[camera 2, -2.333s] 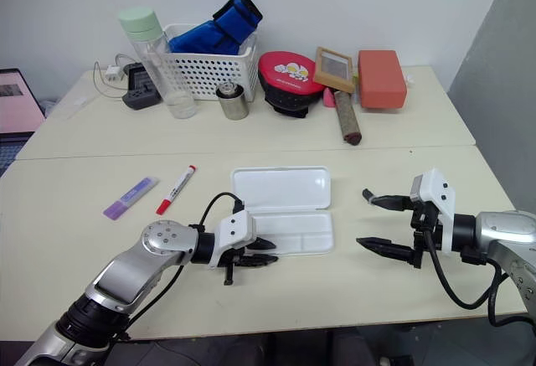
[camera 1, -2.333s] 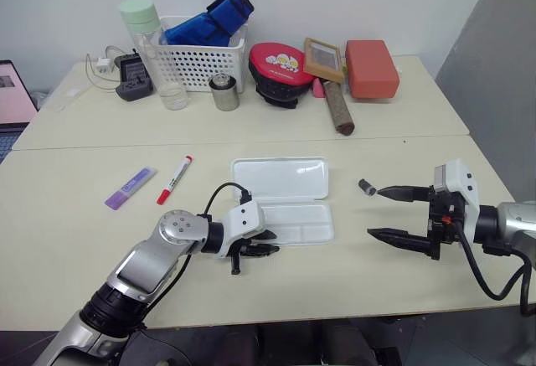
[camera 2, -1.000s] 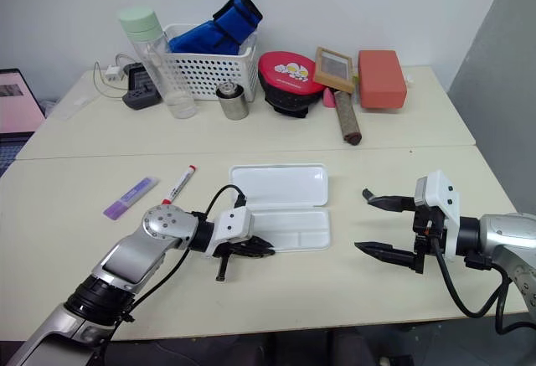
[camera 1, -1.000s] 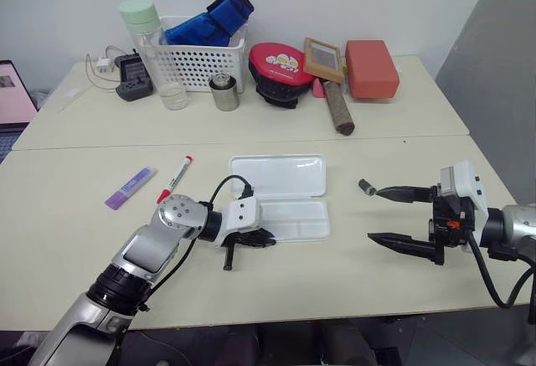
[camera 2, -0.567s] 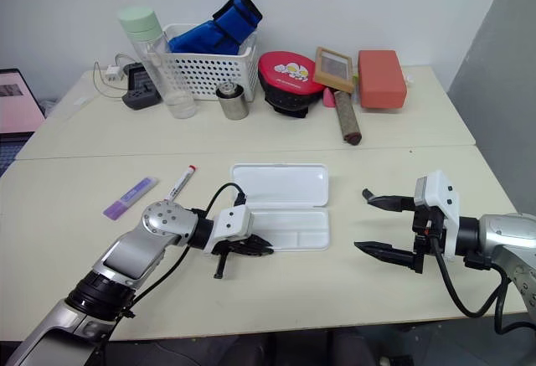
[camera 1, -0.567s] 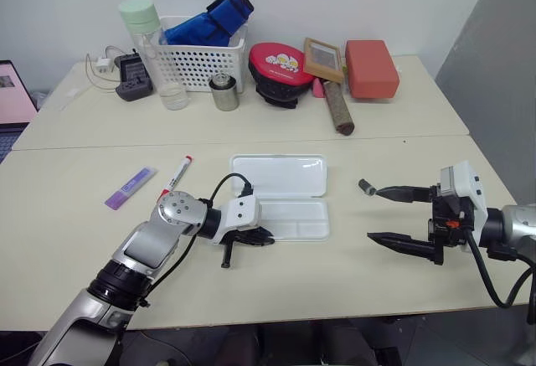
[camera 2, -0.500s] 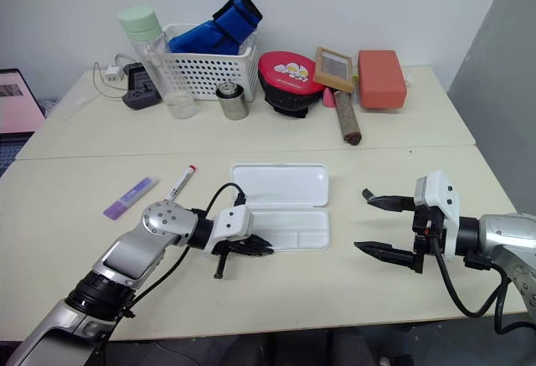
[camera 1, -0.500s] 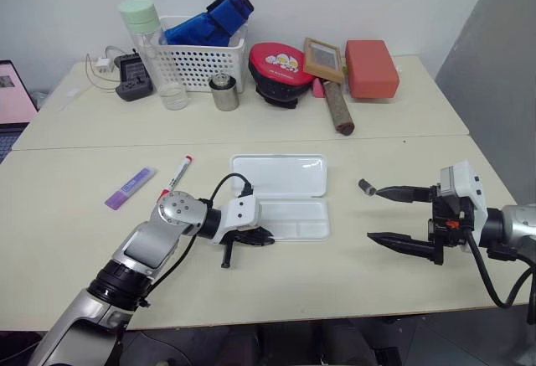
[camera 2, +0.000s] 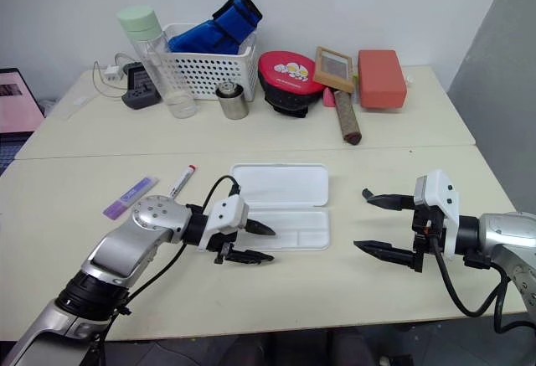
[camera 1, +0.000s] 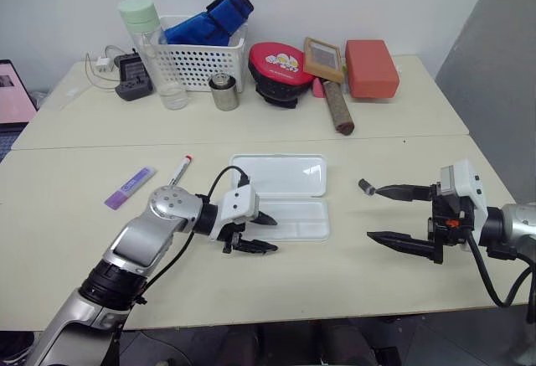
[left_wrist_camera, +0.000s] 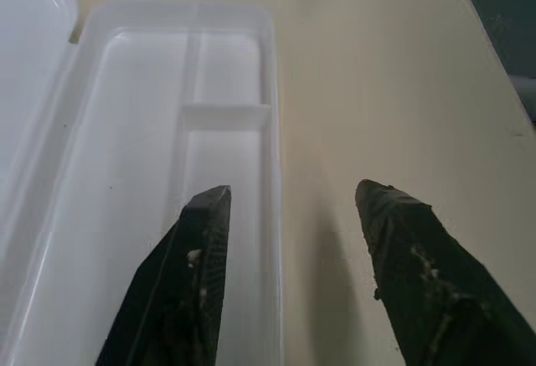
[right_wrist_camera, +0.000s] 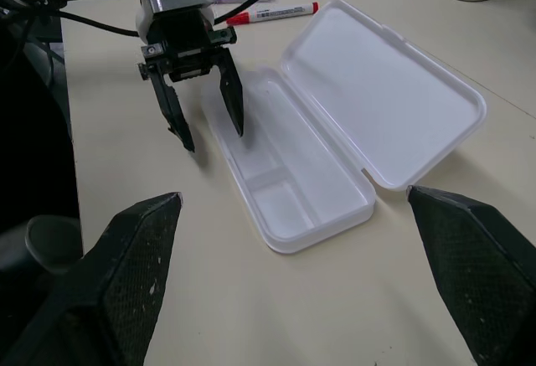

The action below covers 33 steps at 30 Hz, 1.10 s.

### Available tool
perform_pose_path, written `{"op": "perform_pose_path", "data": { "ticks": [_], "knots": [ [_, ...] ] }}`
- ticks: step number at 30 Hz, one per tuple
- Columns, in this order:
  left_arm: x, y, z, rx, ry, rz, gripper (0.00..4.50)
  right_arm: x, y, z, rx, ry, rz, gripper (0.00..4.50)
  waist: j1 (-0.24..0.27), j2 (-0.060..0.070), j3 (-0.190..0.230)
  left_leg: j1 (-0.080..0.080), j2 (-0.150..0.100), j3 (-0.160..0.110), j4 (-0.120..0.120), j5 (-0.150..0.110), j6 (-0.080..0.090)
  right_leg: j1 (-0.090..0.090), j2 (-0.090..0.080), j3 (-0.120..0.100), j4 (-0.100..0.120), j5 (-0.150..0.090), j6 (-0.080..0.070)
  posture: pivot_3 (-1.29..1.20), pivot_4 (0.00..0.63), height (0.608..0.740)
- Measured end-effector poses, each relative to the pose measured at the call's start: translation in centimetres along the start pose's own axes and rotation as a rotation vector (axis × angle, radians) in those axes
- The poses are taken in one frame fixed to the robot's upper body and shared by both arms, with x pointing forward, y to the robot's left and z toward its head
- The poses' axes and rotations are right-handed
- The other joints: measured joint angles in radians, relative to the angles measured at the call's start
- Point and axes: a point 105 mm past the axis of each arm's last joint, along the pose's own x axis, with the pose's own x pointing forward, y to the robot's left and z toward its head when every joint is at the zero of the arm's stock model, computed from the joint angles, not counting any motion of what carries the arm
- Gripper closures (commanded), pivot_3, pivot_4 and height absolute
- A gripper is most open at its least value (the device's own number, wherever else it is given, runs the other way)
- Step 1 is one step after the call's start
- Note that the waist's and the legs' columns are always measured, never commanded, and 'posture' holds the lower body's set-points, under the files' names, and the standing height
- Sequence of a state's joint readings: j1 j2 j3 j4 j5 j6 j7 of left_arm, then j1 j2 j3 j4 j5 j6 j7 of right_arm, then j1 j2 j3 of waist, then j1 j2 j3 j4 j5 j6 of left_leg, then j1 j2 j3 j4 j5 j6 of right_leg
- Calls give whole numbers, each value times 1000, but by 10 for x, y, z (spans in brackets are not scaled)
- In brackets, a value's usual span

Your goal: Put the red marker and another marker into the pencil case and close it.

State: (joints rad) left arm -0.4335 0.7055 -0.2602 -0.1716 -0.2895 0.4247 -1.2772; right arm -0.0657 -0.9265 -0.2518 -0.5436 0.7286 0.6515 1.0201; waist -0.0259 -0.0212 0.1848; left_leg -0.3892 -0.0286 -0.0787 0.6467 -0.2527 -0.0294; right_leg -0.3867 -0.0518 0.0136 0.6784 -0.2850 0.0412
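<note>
The pencil case [camera 1: 280, 174] lies open in the middle of the near table, its lid toward the back and its divided tray [camera 1: 295, 219] toward me, both halves without contents. My left gripper [camera 1: 269, 234] hovers open at the tray's left end, one finger [left_wrist_camera: 199, 274] over the tray's rim and the other [left_wrist_camera: 414, 274] over bare table. The red marker [camera 1: 178, 170] and the lilac marker [camera 1: 130, 188] lie on the table left of the case, behind my left arm. My right gripper [camera 1: 374, 213] stands wide open to the right of the case, holding nothing.
A tiny dark cylinder [camera 1: 366, 186] lies by the right gripper's upper fingertip. Along the far table stand a green-capped bottle [camera 1: 151, 48], a white lattice basket [camera 1: 201, 63], a metal cup [camera 1: 224, 93], a red round case [camera 1: 280, 71], a wooden frame [camera 1: 323, 59] and an orange-red box [camera 1: 371, 68]. A laptop [camera 1: 12, 98] sits at the left edge.
My left gripper has opened from shut and risen a little at the tray's left end. The right gripper and the case have stayed put.
</note>
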Motion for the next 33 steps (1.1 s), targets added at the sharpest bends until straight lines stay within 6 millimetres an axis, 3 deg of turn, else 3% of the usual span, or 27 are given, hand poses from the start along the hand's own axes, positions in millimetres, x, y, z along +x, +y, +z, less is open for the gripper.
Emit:
{"op": "perform_pose_path", "data": {
  "ticks": [3, 5, 9, 10, 13, 21, 26, 31, 33],
  "knots": [
    [-17, -4, 28, -20, -108, 45, 577, 0, 0, 0, 3, -5, 2, 0, -3, 0, 0, 0, 1, 0, 0, 0, 0, 0, 0, 0, 0, 0, 0, 0, 150, 740],
    [-27, -4, 36, -37, -149, 87, 244, 1, 1, 1, 6, -14, 4, 0, -4, 0, 0, 1, 1, 0, 0, 0, 0, 0, 0, 0, 0, 0, 0, 0, 150, 740],
    [-63, 14, 44, -113, -225, 320, 8, 5, -1, 15, -3, -85, 6, 0, -3, 0, 0, 2, 2, 0, 0, 0, 0, 1, 1, 0, 1, 0, 0, 0, 150, 740],
    [-72, 20, 41, -132, -227, 390, 8, 7, -2, 21, -11, -107, 6, 0, -4, 0, 0, 3, 2, 0, 0, 0, 0, 1, 1, 1, 1, 0, 0, 0, 150, 740],
    [-113, 43, 9, -231, -156, 690, 8, 13, -3, 39, -57, -168, 25, 0, -6, 0, 0, 5, 2, 0, -1, 0, 0, 1, 1, 1, 1, 0, 0, 0, 150, 740],
    [-164, 76, -45, -339, -37, 1056, 8, 34, -2, 53, -79, -201, 104, 0, 5, -1, 0, 3, 1, 0, -1, 0, 0, 1, 0, 0, 0, 0, 0, 0, 150, 740],
    [-155, 92, -47, -412, -70, 1077, 8, 39, -4, 54, -73, -207, 115, 0, 8, -2, 0, -1, 0, 0, 0, 0, 0, -2, -2, 0, 0, 0, 0, 0, 150, 740],
    [-129, 92, -74, -544, -29, 1026, 8, 39, -4, 54, -73, -208, 111, 0, 3, -2, 0, -1, 1, -1, 0, 0, 0, -2, -2, 0, 1, 0, 0, 0, 150, 740],
    [-124, 92, -86, -593, 0, 1025, 375, 39, -4, 54, -73, -209, 105, 0, 0, -2, 0, -1, 1, -1, 0, 0, 0, -2, -2, 0, 1, 0, 0, 0, 150, 740]
  ]
}}
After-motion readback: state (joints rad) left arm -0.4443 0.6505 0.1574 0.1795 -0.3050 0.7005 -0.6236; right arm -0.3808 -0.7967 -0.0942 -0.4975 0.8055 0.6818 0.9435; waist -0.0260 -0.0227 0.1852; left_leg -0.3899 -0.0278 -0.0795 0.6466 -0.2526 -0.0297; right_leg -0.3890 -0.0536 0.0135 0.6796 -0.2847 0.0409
